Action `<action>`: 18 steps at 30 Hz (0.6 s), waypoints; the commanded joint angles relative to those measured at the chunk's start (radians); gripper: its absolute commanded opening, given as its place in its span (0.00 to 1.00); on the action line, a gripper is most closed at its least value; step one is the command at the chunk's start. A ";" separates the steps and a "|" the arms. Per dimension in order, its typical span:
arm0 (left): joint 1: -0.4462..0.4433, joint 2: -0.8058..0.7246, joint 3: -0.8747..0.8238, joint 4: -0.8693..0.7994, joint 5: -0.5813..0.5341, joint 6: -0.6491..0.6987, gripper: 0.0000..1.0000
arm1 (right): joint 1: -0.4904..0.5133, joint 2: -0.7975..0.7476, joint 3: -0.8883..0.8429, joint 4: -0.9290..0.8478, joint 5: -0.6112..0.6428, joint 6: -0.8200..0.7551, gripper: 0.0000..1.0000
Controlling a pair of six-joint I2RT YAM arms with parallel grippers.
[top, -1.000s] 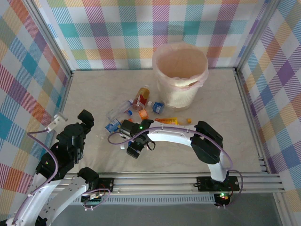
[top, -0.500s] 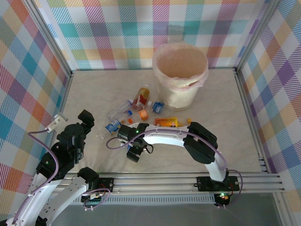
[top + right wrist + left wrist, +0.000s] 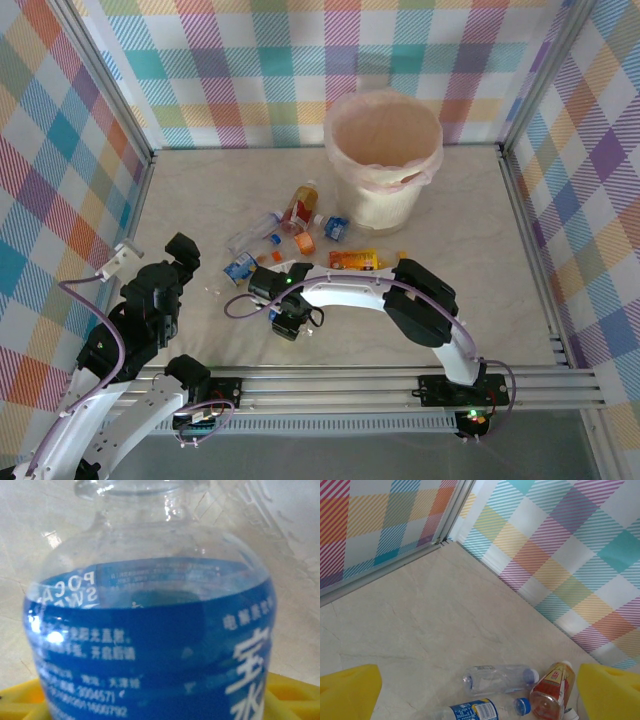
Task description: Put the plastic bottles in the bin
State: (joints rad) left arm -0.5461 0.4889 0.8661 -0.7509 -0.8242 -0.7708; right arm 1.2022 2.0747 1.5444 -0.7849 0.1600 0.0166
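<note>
Where the right arm reaches across to the left part of the desk (image 3: 480, 260), we find the right jaws set around a clear plastic bottle with a deep blue label (image 3: 150, 645). In the right wrist view this bottle looms very close, with white lettering on its label. Its sides meet the yellow pads (image 3: 22, 700) at both lower corners. Whether those pads truly pinch it or merely flank it, we cannot tell.

The left jaws are spread wide, their own yellow pads (image 3: 350, 692) far apart at the bottom corners of the left wrist view, above the desk. Ahead of them we see a clear unlabelled bottle with a white cap (image 3: 497, 674) lying on its side. A bottle with an orange-red label (image 3: 552, 690) lies just beside it, and a second blue-labelled bottle (image 3: 470, 711) lies near the bottom edge.

From above, a flattened orange-labelled bottle (image 3: 353, 259) lies just beyond the right arm. The large cream round plastic bin (image 3: 385, 205), a pinkish bag folded over its rim, stands upright at the far side of the desk, apart from the scattered bottles.
</note>
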 commanded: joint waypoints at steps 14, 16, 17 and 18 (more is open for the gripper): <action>0.011 0.057 0.005 0.029 0.017 0.013 1.00 | -0.034 -0.345 0.160 -0.103 0.241 0.029 0.56; 0.011 0.067 0.008 0.037 0.031 0.022 1.00 | -0.071 -0.356 0.230 -0.106 0.310 0.008 0.55; 0.011 0.072 0.010 0.039 0.036 0.028 1.00 | -0.089 -0.355 0.263 -0.106 0.335 -0.005 0.55; 0.011 0.077 0.014 0.039 0.041 0.034 1.00 | -0.113 -0.352 0.305 -0.105 0.364 -0.020 0.55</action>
State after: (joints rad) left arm -0.5461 0.5533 0.8661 -0.7494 -0.7994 -0.7639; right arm 1.1450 1.7409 1.7679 -0.8616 0.3840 0.0322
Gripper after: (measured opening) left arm 0.999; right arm 0.601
